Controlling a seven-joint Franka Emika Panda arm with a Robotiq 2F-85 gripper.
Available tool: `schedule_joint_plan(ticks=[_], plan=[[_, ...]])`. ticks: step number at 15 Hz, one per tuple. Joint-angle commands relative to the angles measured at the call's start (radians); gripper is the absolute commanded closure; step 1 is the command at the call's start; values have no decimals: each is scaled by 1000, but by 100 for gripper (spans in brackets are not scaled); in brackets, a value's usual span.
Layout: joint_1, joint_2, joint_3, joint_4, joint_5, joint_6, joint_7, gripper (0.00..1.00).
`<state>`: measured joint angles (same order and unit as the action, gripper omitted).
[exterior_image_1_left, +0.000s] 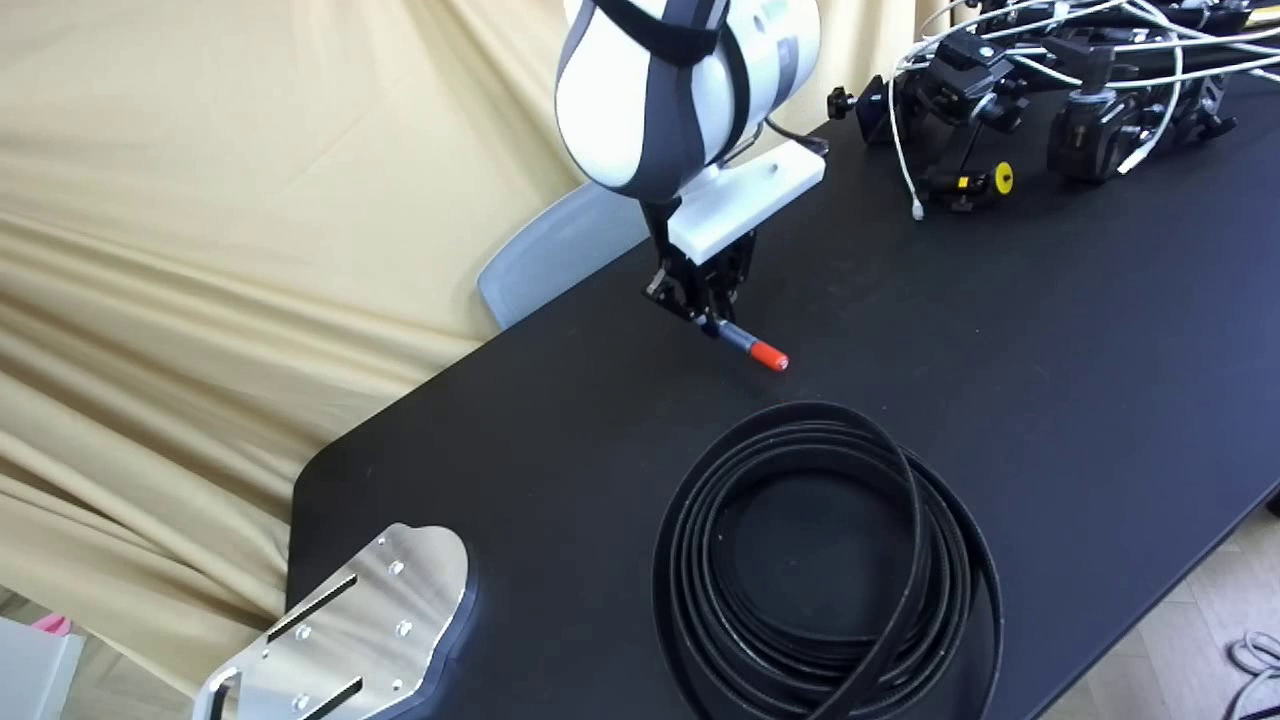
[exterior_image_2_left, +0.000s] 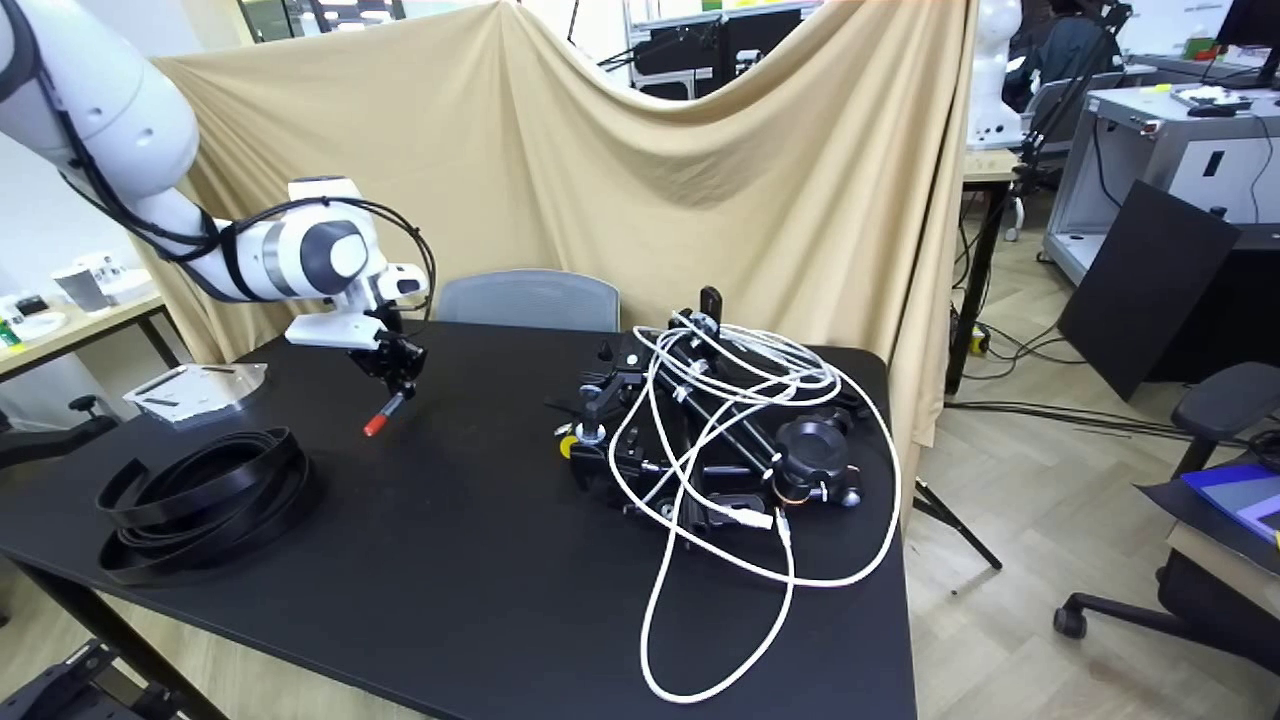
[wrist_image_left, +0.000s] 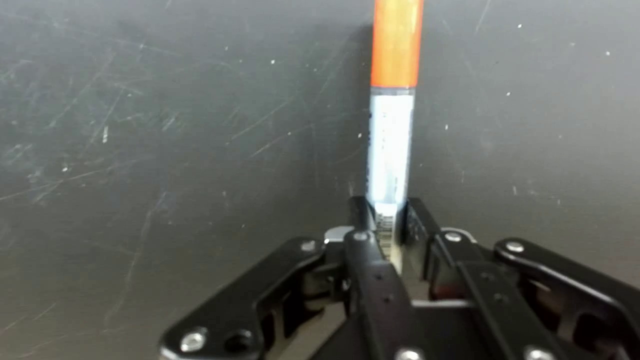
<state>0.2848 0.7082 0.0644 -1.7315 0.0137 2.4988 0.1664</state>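
Pinching a marker (wrist_image_left: 392, 145), the pincer (wrist_image_left: 388, 207) grips it well behind the red cap (wrist_image_left: 396, 45).

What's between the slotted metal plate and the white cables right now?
The gripper, shut on the marker, is between the metal plate and the white cables in both exterior views.
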Motion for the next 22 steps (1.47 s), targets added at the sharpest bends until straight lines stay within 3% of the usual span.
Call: schedule_joint_plan(ticks=[1,9,13,17,22], plan=[[11,-168,-48,-154,-30,33,98,95],[-55,-466,-72,-558,6,184,190,95],[-105,-535,-78,-727,27,315,203,95],[-194,-494,-40,-764,156,381,111,95],[-291,-424,24,-721,328,362,-26,95]])
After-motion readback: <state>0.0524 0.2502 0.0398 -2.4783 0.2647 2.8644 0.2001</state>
